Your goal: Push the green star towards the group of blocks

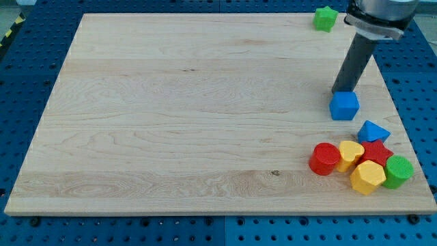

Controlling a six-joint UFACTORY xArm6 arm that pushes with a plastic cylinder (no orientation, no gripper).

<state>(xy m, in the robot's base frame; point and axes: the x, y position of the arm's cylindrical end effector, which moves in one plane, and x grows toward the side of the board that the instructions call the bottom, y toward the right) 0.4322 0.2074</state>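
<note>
Green star [326, 18] sits at the board's top edge, close to the top right corner, well apart from the group of blocks in the bottom right corner. My tip [343, 91] is down on the board below the star, near the right edge; its very end is hidden behind the blue cube [344, 106], which it seems to touch from the top side. I have no hand to open or close: the arm ends in a plain dark rod [355, 63], and it holds nothing.

The group lies near the bottom right corner. A blue triangle [373, 131] is at its top, a red star [376, 152] below it, a red cylinder [325, 158] on the group's left, a yellow block [351, 154] between the cylinder and the red star, a yellow hexagon [367, 178] at the bottom and a green cylinder [398, 171] on the right, by the right edge. These blocks touch or nearly touch one another.

The board [184, 116] is pale wood with visible grain and a small dark knot low down near the group. It rests on a blue perforated table [27, 55]. A yellow-and-black striped strip [8, 32] shows at the view's top left. No writing or labels can be read.
</note>
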